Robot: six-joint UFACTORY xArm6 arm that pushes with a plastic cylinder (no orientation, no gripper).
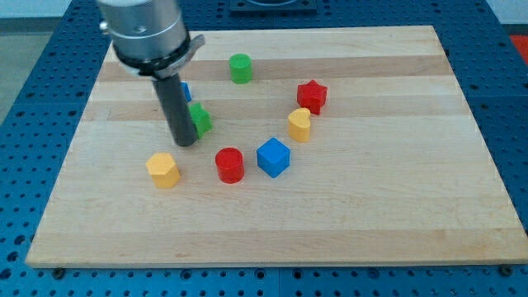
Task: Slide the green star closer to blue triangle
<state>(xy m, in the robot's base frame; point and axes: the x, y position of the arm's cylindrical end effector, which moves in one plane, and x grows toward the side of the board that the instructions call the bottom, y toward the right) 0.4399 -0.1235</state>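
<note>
My tip rests on the wooden board at the view's left. The green star sits right beside the rod, on its right, partly hidden by it. The blue triangle is mostly hidden behind the rod, just up from the green star; only a small blue edge shows. The two blocks look very close together.
A green cylinder stands near the view's top. A red star and a yellow heart are at the right. A blue cube, a red cylinder and a yellow hexagon lie lower.
</note>
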